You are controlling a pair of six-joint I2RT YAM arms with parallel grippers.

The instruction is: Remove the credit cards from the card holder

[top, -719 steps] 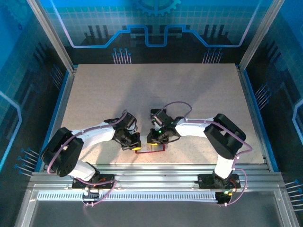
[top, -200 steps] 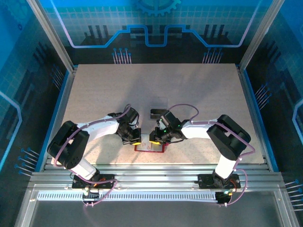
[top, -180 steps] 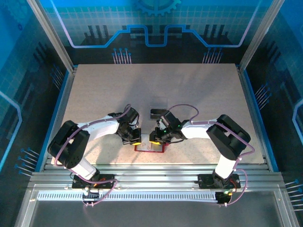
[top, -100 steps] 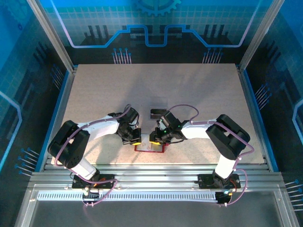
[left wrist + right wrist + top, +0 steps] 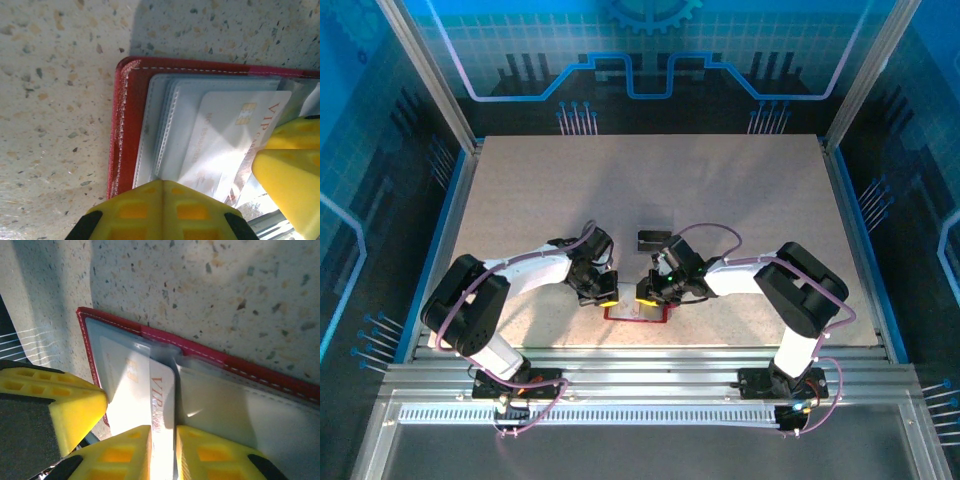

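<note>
Pulling a white card (image 5: 135,390) out of the card holder (image 5: 220,358) looks to be the step in hand; the holder lies open on the table (image 5: 720,190) at the lower centre of the overhead view, between the two wrists. The card sits partly inside a clear pocket, its chip and the letters "VIP" showing.

In the right wrist view, the right gripper (image 5: 162,432) stands at the bottom of the frame with its jaws drawn narrow on the card's near edge; it does not yet have hold of it. In the left wrist view, the left gripper (image 5: 161,187) has its jaws fully together at the bottom, holding nothing; it bears on the pocket side of the holder, seemingly to pin it down.

The next move likely calls for a straight draw along the pocket while the holder is held flat; a weak pinch could slip off the thin edge.

Seen from above, both arms fold inward with elbows out and forearms low, their wrists nearly meeting; a dark card (image 5: 650,239) lies just above them.
</note>
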